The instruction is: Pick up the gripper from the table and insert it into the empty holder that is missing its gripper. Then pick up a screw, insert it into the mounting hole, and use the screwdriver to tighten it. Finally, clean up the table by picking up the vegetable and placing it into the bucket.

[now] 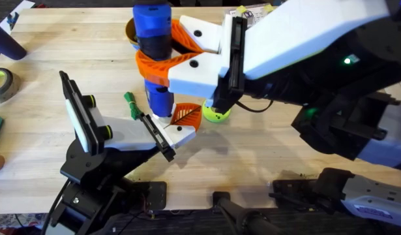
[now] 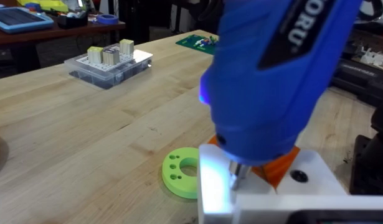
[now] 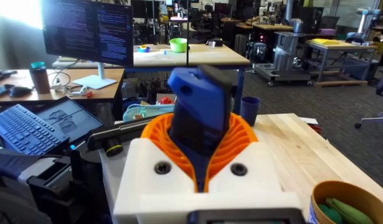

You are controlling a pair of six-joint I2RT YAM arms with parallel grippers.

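The blue screwdriver [image 1: 154, 49] is being gripped upright by the right claw [image 1: 162, 47], whose orange ribbed fingers [image 1: 154, 65] are being pressed against its barrel from both sides; in the right wrist view the same screwdriver [image 3: 200, 109] is being cradled between the orange pads [image 3: 241, 143] above the white claw body. The screwdriver's narrow tip is being held down onto the white block of the gripper [image 1: 180, 127], whose orange triangular finger is being shown just beside the tip. That gripper is being carried at the end of the holder [image 1: 158, 136], a thin black bracket on a white arm link rising from a black base with green knobs [image 1: 89, 101]. In the left wrist view the metal bit [image 2: 236, 177] is being pressed onto the white block [image 2: 266, 199], with a blue glow being cast on the block below the screwdriver [image 2: 272, 74]. A green round disc [image 2: 182, 173] is lying on the counter [image 2: 85, 130] just beside the block. The bucket [image 3: 347, 202] is standing behind the screwdriver on the counter [image 1: 70, 52], with green vegetable [image 3: 344, 210] lying inside it. A clear parts box [image 2: 110, 62] is sitting well apart from the screwdriver. The left claw is pressed together.
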